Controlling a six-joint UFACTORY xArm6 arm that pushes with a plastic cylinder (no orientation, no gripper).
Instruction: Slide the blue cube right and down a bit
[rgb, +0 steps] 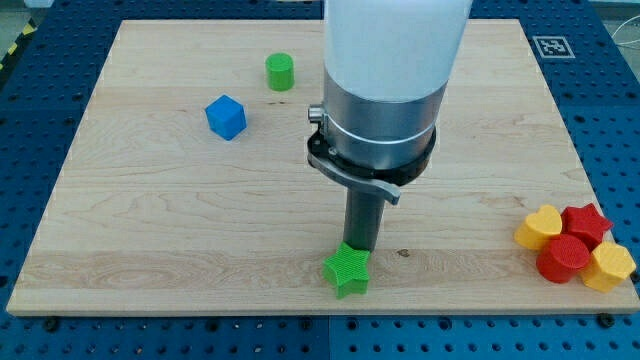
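The blue cube (226, 116) sits on the wooden board (150, 220) at the view's upper left. My rod comes down in the middle of the view, and my tip (359, 246) meets the board just above a green star block (347, 271) near the bottom edge, touching or nearly touching it. The tip is far to the right of and below the blue cube. A green cylinder (280, 72) stands to the upper right of the blue cube.
At the view's lower right, a cluster lies near the board's edge: a yellow heart-shaped block (539, 227), a red star (586, 222), a red cylinder (563, 259) and a yellow block (609, 266). The arm's wide body hides the top middle of the board.
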